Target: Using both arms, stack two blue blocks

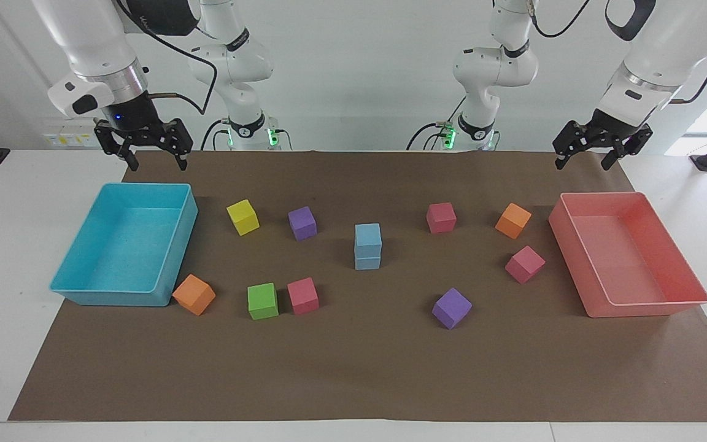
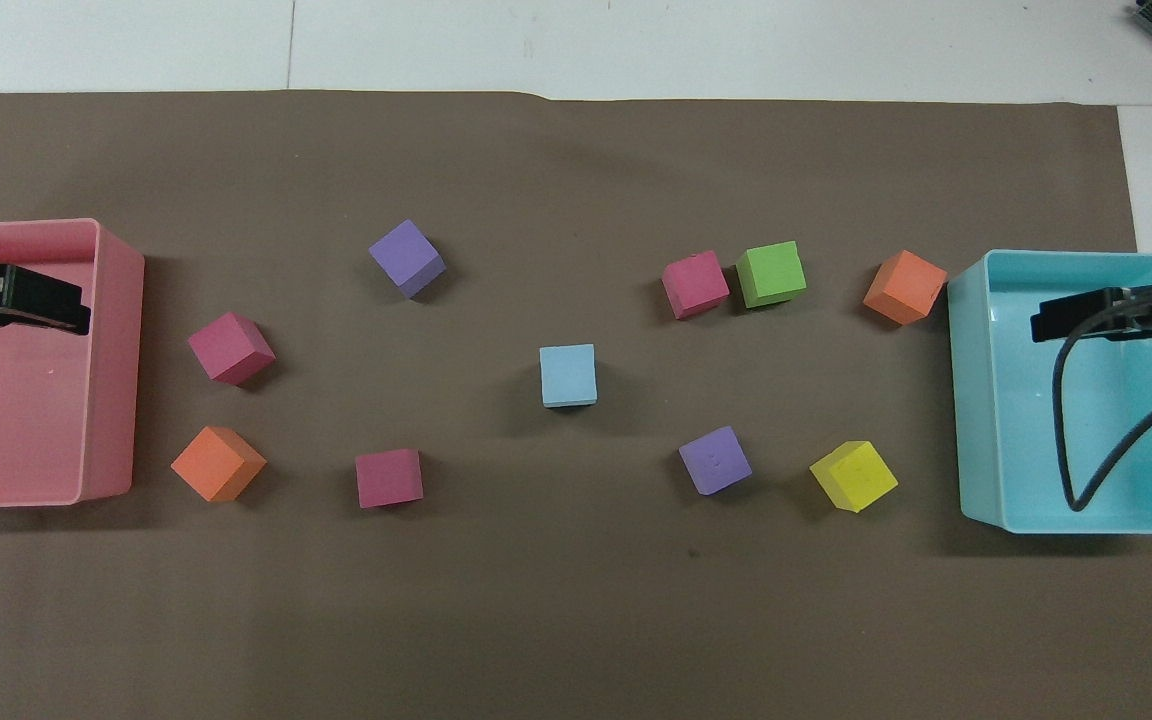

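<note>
Facing view showed the two blue blocks stacked at mid worktop: upper blue block (image 1: 367, 234) sat squarely on lower blue block (image 1: 367, 260), edges flush, seam visible between them. Both were light sky-blue, matte, foam-like cubes, same size as the other cubes. Overhead view showed only the top face of the stack (image 2: 568, 374), one clean square, so alignment looked good.

Right tool (image 1: 152, 161) hung in the air over the robot-side edge of the brown paper mat (image 1: 353, 368), above the turquoise tray (image 1: 169, 245), fingers spread apart, holding nothing. Left tool (image 1: 583, 159) hung over the mat's edge above the pink tray (image 1: 654, 307), fingers apart too, holding nothing. Neither touched the stack.

Around the stack, all apart from it: yellow cube (image 1: 242, 217) and purple cube (image 1: 302, 222) toward the right arm's end; pink cube (image 1: 440, 217) and orange cube (image 1: 513, 220) toward the left arm's end. Farther from the robots: green cube (image 1: 262, 301) touching or just beside a pink cube (image 1: 302, 295), an orange cube (image 1: 194, 294) by the turquoise tray's corner, a second purple cube (image 1: 452, 307), another pink cube (image 1: 525, 264).
</note>
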Controlling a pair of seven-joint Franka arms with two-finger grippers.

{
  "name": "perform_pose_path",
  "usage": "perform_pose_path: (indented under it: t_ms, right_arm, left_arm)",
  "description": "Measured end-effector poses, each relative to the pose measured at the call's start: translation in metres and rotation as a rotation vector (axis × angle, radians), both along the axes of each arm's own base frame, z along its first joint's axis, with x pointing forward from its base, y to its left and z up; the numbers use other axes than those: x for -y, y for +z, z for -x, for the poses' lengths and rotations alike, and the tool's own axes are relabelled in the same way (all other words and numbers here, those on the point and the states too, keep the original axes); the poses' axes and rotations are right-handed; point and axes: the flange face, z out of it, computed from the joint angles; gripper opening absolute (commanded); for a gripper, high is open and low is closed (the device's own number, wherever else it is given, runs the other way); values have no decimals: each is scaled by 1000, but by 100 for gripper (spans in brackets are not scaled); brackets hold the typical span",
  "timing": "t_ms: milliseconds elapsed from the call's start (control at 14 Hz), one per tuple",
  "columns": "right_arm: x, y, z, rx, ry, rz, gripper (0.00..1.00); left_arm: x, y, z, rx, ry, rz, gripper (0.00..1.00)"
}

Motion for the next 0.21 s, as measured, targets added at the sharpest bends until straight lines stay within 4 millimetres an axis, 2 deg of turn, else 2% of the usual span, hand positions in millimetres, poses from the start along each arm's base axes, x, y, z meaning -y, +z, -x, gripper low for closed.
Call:
perform_pose_path:
  t_ms: [215]
  right_arm:
    - [-3,5,4,2,7,0,100]
  left_arm:
    - [0,0,0,-1,0,0,100]
